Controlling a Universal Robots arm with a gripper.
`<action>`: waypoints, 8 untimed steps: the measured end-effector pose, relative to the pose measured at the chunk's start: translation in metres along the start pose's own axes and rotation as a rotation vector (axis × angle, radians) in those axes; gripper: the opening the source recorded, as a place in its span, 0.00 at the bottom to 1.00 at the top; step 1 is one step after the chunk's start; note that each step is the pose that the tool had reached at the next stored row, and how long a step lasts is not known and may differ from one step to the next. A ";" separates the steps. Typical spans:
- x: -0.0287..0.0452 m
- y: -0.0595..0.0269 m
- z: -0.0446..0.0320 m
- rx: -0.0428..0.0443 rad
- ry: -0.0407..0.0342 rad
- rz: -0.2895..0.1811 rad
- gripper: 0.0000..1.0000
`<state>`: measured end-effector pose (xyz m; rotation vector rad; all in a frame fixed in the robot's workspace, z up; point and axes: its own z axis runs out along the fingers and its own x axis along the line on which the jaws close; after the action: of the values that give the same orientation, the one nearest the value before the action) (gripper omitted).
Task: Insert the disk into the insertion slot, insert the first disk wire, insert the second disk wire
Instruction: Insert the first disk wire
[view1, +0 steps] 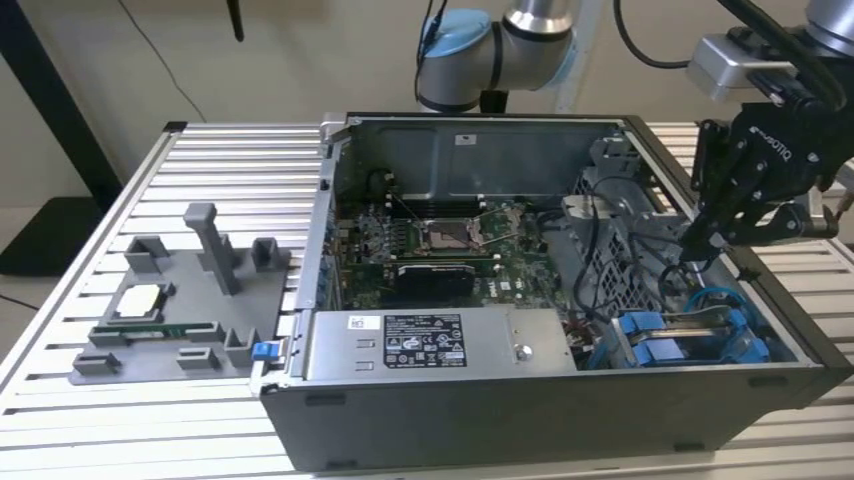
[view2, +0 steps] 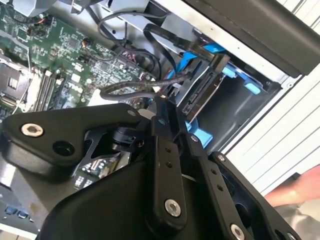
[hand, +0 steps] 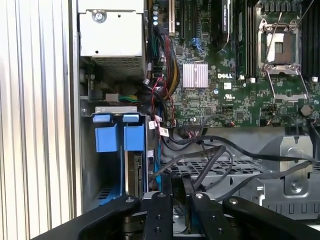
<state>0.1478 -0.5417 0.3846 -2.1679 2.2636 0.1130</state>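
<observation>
Blue-framed disk (view2: 202, 95) sits in the insertion slot (view2: 235, 107) as the gripper (view2: 160, 100) pinches a black wire (view2: 125, 91) in nearly shut jaws; the exterior view adds the power-supply box (view1: 427, 345).

The disk (hand: 135, 170) sits inside the insertion slot (hand: 87, 165)

Blue-framed disk (hand: 134, 137), green motherboard (hand: 225, 100), black hand (view2: 162, 107), silver slatted table (view1: 134, 170)

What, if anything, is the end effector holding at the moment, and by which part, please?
The end effector seems to pinch a black wire near its connector end.
</observation>
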 end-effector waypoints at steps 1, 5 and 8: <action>0.0007 -0.0010 0.0003 -0.0006 0.0022 0.000 0.00; 0.0036 -0.0031 0.0021 -0.0009 0.0049 0.000 0.00; 0.0056 -0.0047 0.0035 -0.0027 0.0096 0.000 0.00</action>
<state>0.1521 -0.5473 0.3806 -2.1740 2.2704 0.1060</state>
